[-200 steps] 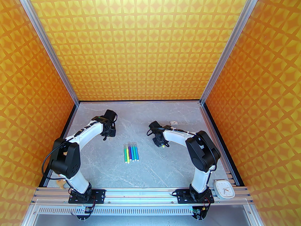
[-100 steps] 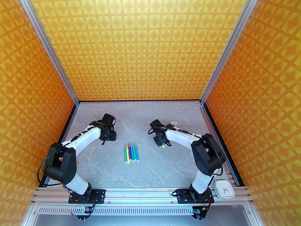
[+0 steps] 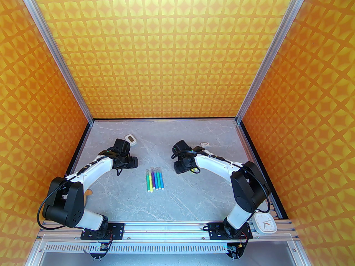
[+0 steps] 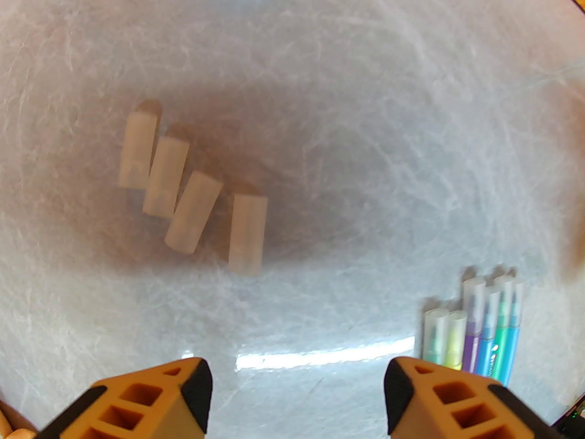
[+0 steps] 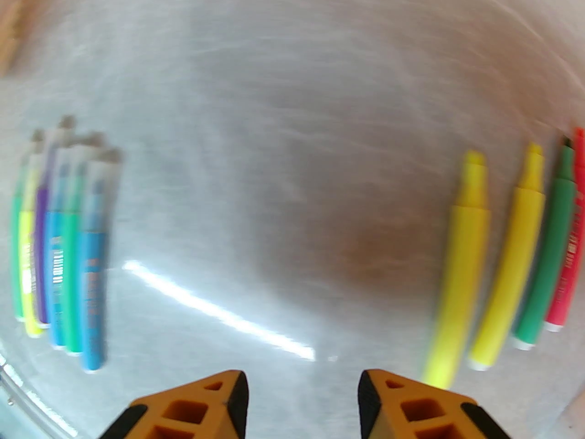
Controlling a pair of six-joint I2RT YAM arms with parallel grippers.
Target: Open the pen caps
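Left gripper [image 3: 130, 163] and right gripper [image 3: 181, 167] hang either side of the capped pens [image 3: 154, 179] in the top view, with bare table [image 3: 194, 201] all round and the walls well apart.

From the left wrist, the jaws spread wide and empty. Four loose caps [image 4: 192, 190] lie ahead.

The right wrist view is blurred. Its jaws are apart and empty, with seemingly six capped pens on the left and four uncapped pens [image 5: 502, 263] on the right.

The capped barrels touch, so a careless pinch could drag neighbours or scatter the row.
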